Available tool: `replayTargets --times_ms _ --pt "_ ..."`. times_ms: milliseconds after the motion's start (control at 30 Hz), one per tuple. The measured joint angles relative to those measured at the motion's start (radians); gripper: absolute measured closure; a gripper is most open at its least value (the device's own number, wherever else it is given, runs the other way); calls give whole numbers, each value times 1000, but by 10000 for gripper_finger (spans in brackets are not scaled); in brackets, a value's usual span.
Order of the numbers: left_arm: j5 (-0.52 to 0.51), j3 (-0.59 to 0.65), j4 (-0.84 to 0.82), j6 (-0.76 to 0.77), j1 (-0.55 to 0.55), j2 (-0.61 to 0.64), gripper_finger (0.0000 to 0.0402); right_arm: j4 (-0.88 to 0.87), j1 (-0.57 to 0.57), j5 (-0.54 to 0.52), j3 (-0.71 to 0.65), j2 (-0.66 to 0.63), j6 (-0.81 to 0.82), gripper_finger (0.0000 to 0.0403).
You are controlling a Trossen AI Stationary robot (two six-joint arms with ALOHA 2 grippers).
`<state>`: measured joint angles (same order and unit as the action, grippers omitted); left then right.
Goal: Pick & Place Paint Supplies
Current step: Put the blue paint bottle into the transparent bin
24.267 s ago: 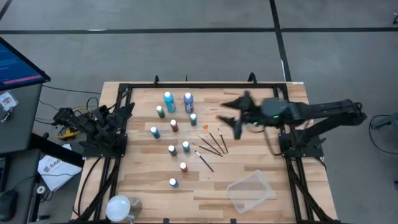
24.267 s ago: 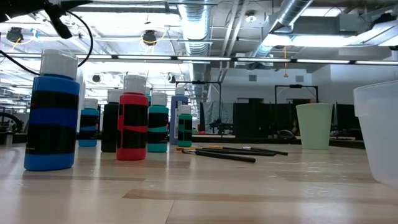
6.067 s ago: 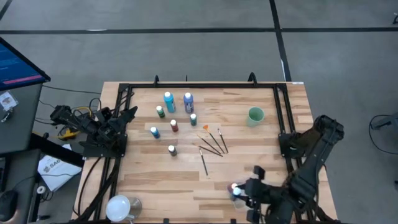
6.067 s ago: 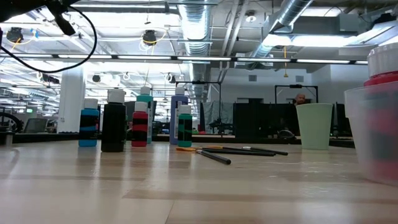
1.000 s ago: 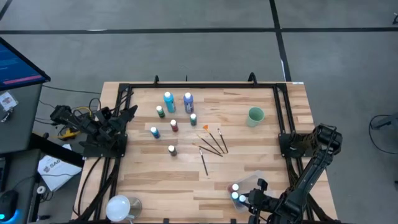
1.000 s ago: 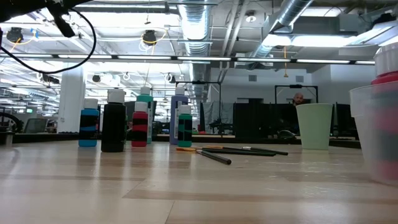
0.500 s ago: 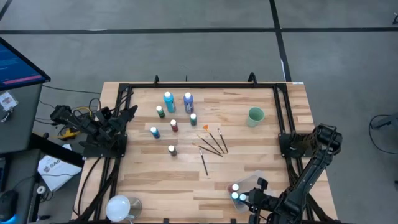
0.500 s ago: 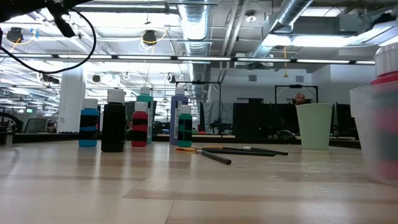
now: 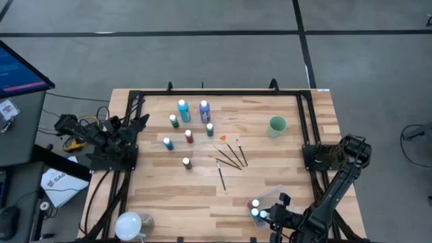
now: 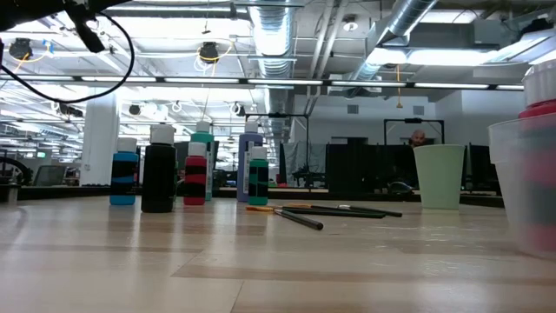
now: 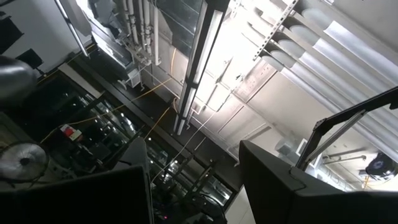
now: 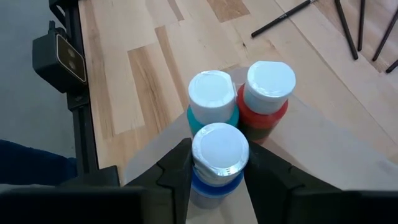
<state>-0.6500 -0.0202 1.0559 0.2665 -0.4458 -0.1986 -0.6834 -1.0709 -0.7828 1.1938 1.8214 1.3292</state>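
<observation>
Right tool (image 12: 216, 177) is sitting over the clear plastic tub (image 9: 287, 194) at the counter's (image 9: 155, 196) near right corner, its two dark fingers (image 12: 176, 171) pinching a blue paint bottle (image 12: 217, 163) just under the white cap. That bottle is standing upright inside the tub, touching a teal bottle (image 12: 212, 101) and a red bottle (image 12: 266, 94) packed together beside it.

Left tool (image 11: 193, 186) is parked over the counter's left edge, pointing up at the ceiling; its fingers are standing spread apart with nothing between them.

Remaining paint bottles are standing upright in a loose cluster on the far left half of the counter: a tall light-blue one (image 9: 182, 109), a darker blue one (image 9: 204, 110), green (image 9: 174, 121), red (image 9: 189, 136), teal (image 9: 210, 129), another blue (image 9: 167, 143), and a dark one (image 9: 186, 162) slightly apart toward the near side.

Paintbrushes (image 9: 231, 155) are lying flat near the counter's centre, fanned side by side, with one brush (image 9: 221, 177) lying apart from the rest.

Pale green cup (image 9: 277, 125) is standing upright toward the far right.
</observation>
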Motion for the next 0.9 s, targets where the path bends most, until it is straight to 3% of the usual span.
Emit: replayTargets --times_ms 567,900 --pt "-5 0 0 -26 0 0 270 105 14 57 0 0 -161 250" --pt "-5 0 0 -26 0 0 270 124 14 92 0 0 -185 176"
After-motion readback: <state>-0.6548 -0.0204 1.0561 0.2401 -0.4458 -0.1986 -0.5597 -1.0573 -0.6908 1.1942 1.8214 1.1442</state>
